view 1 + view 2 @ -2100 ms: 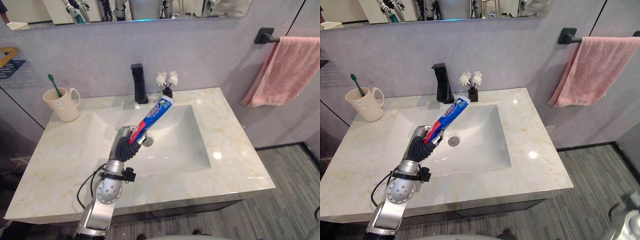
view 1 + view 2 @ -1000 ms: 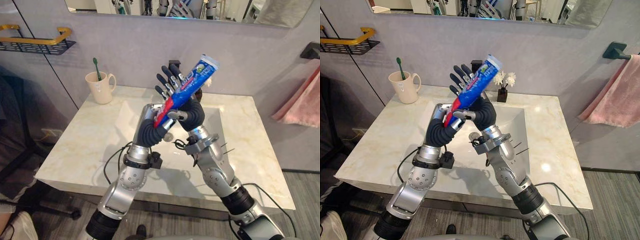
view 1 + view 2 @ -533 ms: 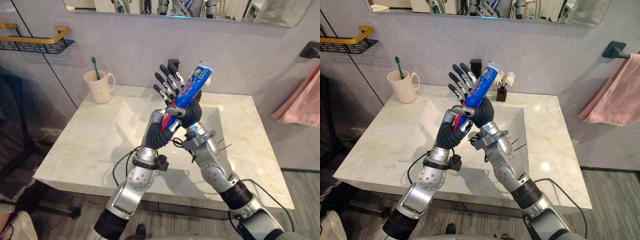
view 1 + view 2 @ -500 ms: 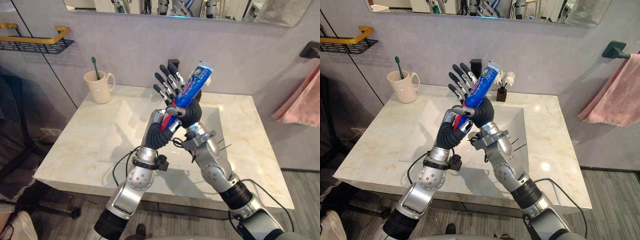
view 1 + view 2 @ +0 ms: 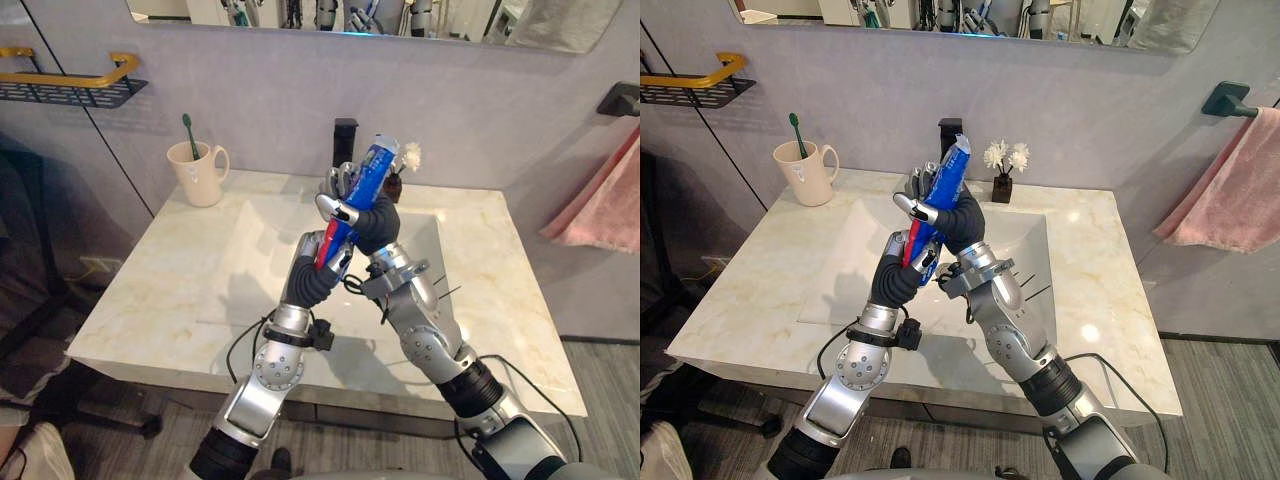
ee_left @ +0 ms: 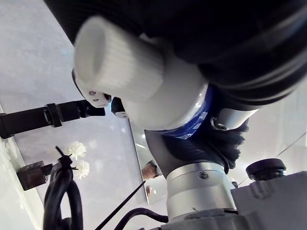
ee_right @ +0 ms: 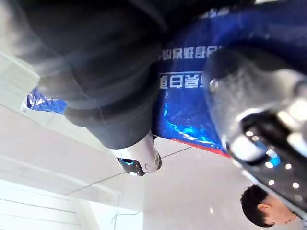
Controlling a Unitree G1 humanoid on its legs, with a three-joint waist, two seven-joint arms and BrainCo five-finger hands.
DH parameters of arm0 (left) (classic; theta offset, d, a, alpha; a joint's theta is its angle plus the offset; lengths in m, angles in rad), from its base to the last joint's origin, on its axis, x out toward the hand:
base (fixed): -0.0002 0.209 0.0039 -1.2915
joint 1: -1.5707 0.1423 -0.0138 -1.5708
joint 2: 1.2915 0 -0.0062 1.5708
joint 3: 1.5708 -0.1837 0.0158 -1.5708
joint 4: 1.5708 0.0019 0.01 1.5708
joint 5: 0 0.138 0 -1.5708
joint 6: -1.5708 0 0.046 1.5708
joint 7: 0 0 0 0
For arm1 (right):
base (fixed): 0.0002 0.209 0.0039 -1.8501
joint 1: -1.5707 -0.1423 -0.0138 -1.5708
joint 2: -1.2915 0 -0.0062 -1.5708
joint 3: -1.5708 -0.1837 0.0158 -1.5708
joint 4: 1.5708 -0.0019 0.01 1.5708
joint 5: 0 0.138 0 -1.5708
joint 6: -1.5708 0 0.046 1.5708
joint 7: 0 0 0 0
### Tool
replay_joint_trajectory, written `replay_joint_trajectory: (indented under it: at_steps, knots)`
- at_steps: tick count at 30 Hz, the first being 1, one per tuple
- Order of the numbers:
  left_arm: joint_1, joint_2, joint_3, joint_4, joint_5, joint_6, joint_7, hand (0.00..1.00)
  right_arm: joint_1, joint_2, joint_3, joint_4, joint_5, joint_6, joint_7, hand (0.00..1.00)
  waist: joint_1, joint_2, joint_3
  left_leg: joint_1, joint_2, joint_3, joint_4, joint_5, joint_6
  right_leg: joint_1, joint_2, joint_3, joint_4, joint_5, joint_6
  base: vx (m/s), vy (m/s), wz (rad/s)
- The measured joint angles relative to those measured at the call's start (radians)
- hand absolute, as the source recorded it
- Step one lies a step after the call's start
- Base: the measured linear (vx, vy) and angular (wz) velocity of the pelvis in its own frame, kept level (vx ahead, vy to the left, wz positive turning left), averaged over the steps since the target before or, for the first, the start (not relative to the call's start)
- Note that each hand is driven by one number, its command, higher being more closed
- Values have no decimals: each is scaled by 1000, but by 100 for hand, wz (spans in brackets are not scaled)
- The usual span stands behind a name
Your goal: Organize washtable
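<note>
My right hand [image 5: 377, 216] curled round tube [image 5: 371, 168] mid-body; my left hand [image 5: 320, 268] clamps cap end below. Tube above sink [image 5: 262, 232], axis steep, cap down. Cup [image 5: 198, 172] far left; left arm nearer.

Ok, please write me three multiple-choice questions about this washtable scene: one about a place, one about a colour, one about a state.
1. On which corner of the counter does the cup with the toothbrush stand? A front right; B rear left; C front left.
2. What colour is the hanging towel? A pink; B green; C black.
3. The toothpaste tube is: A flat on the counter; B in the cup; C held above the basin.
Key: 1 B, it stands by the wall; 2 A, the cloth is pink; 3 C, left hand and right hand grip it in the air.
</note>
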Motion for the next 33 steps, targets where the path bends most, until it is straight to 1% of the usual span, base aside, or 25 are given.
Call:
replay_joint_trajectory:
  at_steps: [4, 7, 11, 12, 13, 14, 15, 17, 19, 21, 22, 24, 25, 27, 29, 32, 33]
  knots:
    - [6, 0, 18, 13, 0, 0, -14, 0, 1, 1, -10, 0, -32, 0, 2, 100, 0, 0, 0, -1, 0, -3, 0, 0, 0, 1, 0, -3, 0, 0, 0, 0, 0, 0]
    - [49, -1, 30, 12, 0, 4, -14, 0, 2, 28, -70, -1, -41, 0, 3, 100, 0, 0, 0, -2, -1, -4, 0, 0, 0, 2, 0, -6, -2, 0, 0, 0, 0, 0]
    - [85, -2, 96, -35, 0, 8, -12, 0, 14, 48, -126, -17, -64, -2, 1, 100, -1, 1, 1, 0, -3, -13, 0, 0, 0, 18, 0, -17, -10, 0, 0, -1, -1, 6]
    - [96, -1, 130, -63, 0, 8, -11, 0, 21, 57, -144, -36, -75, -9, 2, 100, -1, 1, 1, -1, -3, -20, 0, 0, 0, 22, 0, -24, -12, 0, 0, -23, -22, 25]
    - [171, -3, 357, -160, -10, 15, 42, 0, 46, 51, -283, -104, -81, -58, 1, 100, 5, 2, 1, 2, -4, -33, 0, 0, 0, 34, 0, -38, -19, -1, 1, -23, -27, 22]
    - [196, 1, 430, -190, -13, 17, 71, 0, 61, 46, -317, -119, -81, -80, 1, 100, 7, 2, 2, 0, -5, -33, 0, 0, 0, 36, 0, -39, -18, -1, 1, -23, -25, 15]
    - [200, 2, 443, -196, -15, 17, 80, 0, 67, 41, -328, -121, -82, -84, 0, 100, 9, 3, 2, 1, -5, -34, 0, 0, 0, 36, -1, -40, -18, -1, 1, 0, 0, 0]
    - [214, -2, 467, -227, -18, 14, 76, 0, 89, 27, -361, -127, -82, -84, 0, 100, 22, 3, 2, 1, -5, -34, 0, 0, 0, 37, -1, -41, -18, -1, 1, -35, -7, 0]
    - [232, -20, 536, -234, -19, 8, 80, 0, 111, 27, -361, -141, -90, -84, 2, 100, 21, 6, 4, 1, -5, -36, 0, 0, 0, 38, 0, -42, -18, -1, 1, -9, -5, 2]
    - [255, -66, 695, -233, -78, 8, 123, 0, 158, 27, -401, -164, -98, -84, 2, 100, 25, 7, 5, -1, -6, -49, 0, 0, 0, 45, 0, -59, -21, -2, 2, -10, -19, 17]
    - [264, -73, 725, -231, -92, 8, 133, 0, 166, 27, -416, -165, -98, -84, 2, 100, 25, 6, 6, -1, -7, -55, 0, 0, 0, 50, 0, -64, -23, -3, 2, -10, -19, 20]
    - [298, -92, 824, -192, -141, 3, 150, 0, 176, 27, -454, -165, -100, -84, 1, 100, 33, 6, 6, -1, -8, -58, -1, 0, -1, 51, 0, -71, -30, -3, 2, -24, -13, 11]
    - [310, -105, 870, -139, -182, 3, 153, 0, 182, 27, -471, -165, -102, -84, 1, 100, 47, 7, 7, -3, -8, -59, -1, 0, -1, 51, 0, -73, -30, -4, 2, -22, -15, 3]
    - [318, -122, 909, -58, -237, 5, 157, 0, 204, 27, -488, -166, -114, -84, 1, 100, 55, 6, 6, -4, -8, -62, -1, -1, -1, 51, 0, -77, -31, -5, 1, -3, -13, 7]
    - [333, -142, 960, 85, -302, 16, 157, 0, 228, 27, -495, -165, -122, -83, 1, 100, 56, 4, 6, -14, -11, -80, -1, 1, -2, 51, 0, -92, -31, -6, 2, 2, -16, 19]
    - [360, -157, 988, 216, -361, 28, 140, 0, 252, 27, -512, -165, -155, -81, 1, 100, 58, -2, 8, -19, -13, -89, -1, 1, -2, 51, -2, -103, -31, -8, 3, -2, -12, 12]
    - [363, -159, 999, 290, -385, 30, 136, 0, 259, 27, -515, -165, -161, -81, 0, 100, 57, -4, 8, -24, -16, -97, -1, 1, -2, 51, -4, -112, -31, -10, 4, -7, -11, 20]
